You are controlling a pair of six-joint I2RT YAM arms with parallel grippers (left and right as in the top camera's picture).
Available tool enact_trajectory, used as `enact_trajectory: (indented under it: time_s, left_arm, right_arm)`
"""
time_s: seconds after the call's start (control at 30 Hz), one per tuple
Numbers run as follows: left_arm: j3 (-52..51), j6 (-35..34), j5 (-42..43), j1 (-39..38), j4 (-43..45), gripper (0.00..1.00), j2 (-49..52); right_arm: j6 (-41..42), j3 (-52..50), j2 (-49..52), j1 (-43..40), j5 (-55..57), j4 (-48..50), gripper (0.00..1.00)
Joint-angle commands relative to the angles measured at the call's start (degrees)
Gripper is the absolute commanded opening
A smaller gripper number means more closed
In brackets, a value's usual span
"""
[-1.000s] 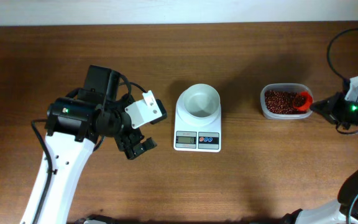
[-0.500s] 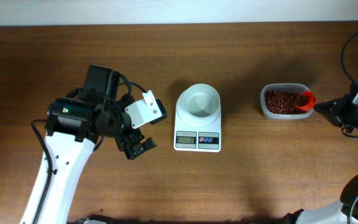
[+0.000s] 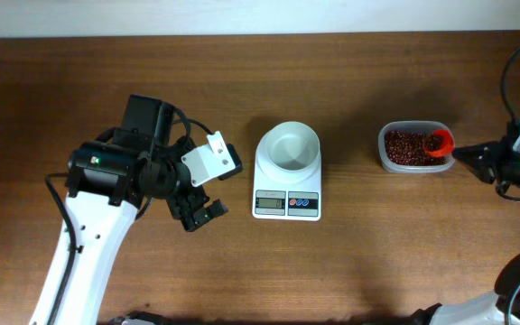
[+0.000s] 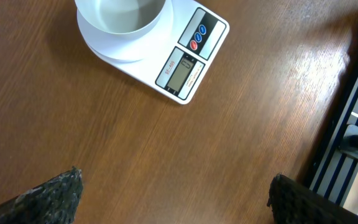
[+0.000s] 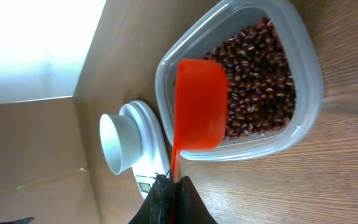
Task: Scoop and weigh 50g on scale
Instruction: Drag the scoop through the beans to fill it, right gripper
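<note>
The white scale [image 3: 286,204] sits mid-table with an empty round white bowl [image 3: 288,147] on it. To its right, a clear container [image 3: 386,159] holds the reddish-brown beans [image 3: 404,147]. My right gripper [image 3: 463,153] is shut on the handle of an orange scoop [image 3: 438,143], whose cup hangs over the container's right end. In the right wrist view the scoop [image 5: 199,106] covers part of the beans [image 5: 253,68], and the right gripper [image 5: 173,186] pinches its thin handle. My left gripper [image 3: 204,212] stands open left of the scale [image 4: 197,43], its fingertips [image 4: 48,196] wide apart over bare wood.
The wooden table's back edge meets a pale wall. Black cables loop at the far right [image 3: 504,72]. The left arm's white link [image 3: 75,253] runs down to the front left edge. A black slatted frame [image 4: 353,124] shows beyond the table in the left wrist view.
The right arm has drawn slightly to the right, with the scoop staying over the container's right end. The left arm has not moved.
</note>
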Motion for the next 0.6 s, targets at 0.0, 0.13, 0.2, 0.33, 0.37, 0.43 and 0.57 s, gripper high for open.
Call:
enact_trajectory:
  time_s: [0.0,0.13,0.2,0.33,0.37,0.43,0.57]
  left_arm:
    - [-0.48,0.87,0.24,0.22,-0.02,0.99,-0.76]
    - [-0.48,0.90,0.24,0.22,-0.02,0.99,-0.76]
    - [-0.48,0.87,0.24,0.22,-0.02,0.99,-0.76]
    - [-0.48,0.87,0.24,0.22,-0.02,0.99,-0.76]
    - [-0.48,0.87,0.24,0.22,-0.02,0.99,-0.76]
    - [-0.48,0.90,0.24,0.22,-0.02,0.99,-0.76]
    - [-0.48,0.87,0.24,0.22,-0.02,0.99,-0.76]
  right_arm:
    - [-0.28,0.28,0.42,-0.26,-5.97,-0.04,0.04]
    - [-0.28,0.28,0.42,0.44,-7.56,-0.26,0.04]
    - [-0.26,0.28,0.42,1.95,-7.61,-0.48,0.04]
    - [-0.22,0.28,0.42,5.35,-7.80,-0.46,0.04]
    - [-0.22,0.28,0.42,6.38,-7.80,-0.46,0.04]
    - [-0.22,0.28,0.42,8.39,-7.80,-0.46,0.04]
    - [-0.20,0.28,0.42,13.16,-9.66,-0.44,0.04]
